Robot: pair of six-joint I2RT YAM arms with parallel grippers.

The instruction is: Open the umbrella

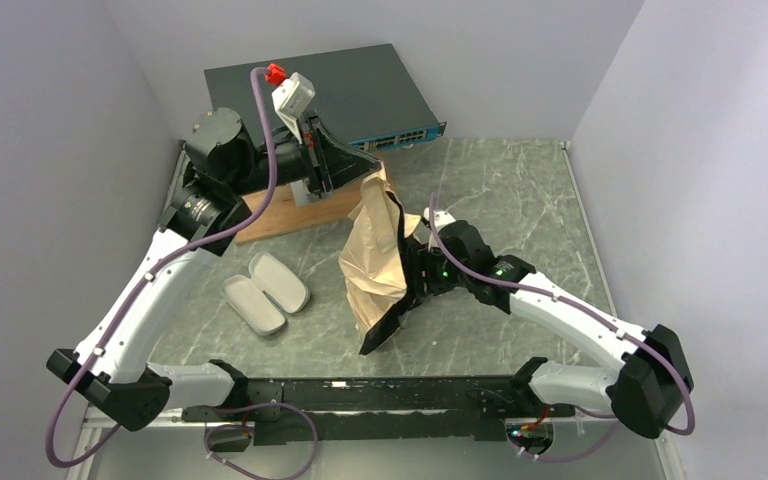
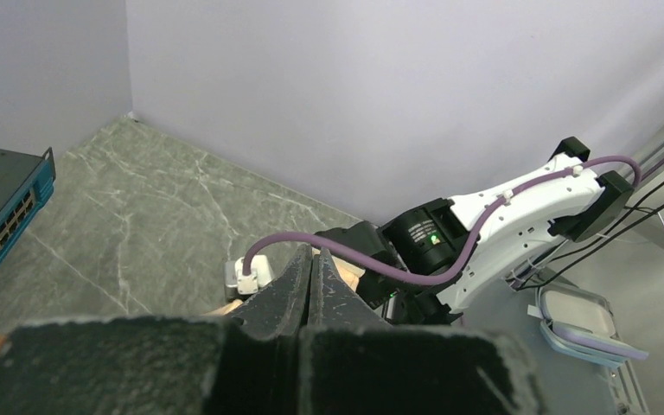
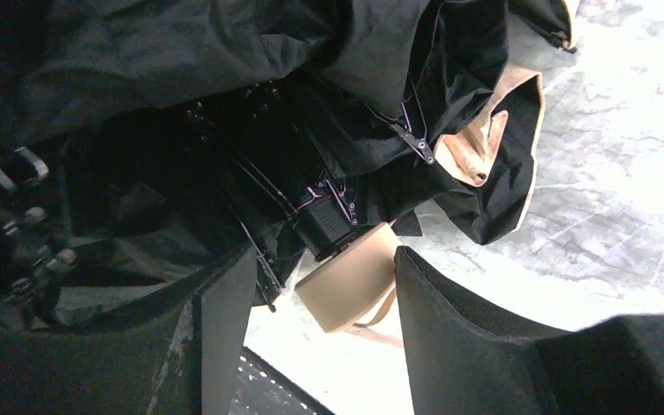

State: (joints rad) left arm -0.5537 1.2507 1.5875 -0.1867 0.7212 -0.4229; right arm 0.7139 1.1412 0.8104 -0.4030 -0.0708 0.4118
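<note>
The umbrella (image 1: 375, 255) hangs half-unfolded over the middle of the table, cream fabric outside and black lining at its lower end. My left gripper (image 1: 365, 165) is shut at the umbrella's top end. In the left wrist view the left gripper (image 2: 313, 255) has its fingers pressed together, with tan fabric (image 2: 348, 266) just past the tips. My right gripper (image 1: 412, 270) reaches in from the right. In the right wrist view the right gripper (image 3: 320, 259) stands open around the tan handle (image 3: 350, 285). The right finger touches the handle; a gap remains on the left side. The beige strap (image 3: 379, 324) dangles below.
A whitish two-part case (image 1: 265, 290) lies open left of the umbrella. A wooden block (image 1: 285, 210) sits under the left arm, with a dark network switch (image 1: 330, 90) behind it. Walls close in the table on three sides.
</note>
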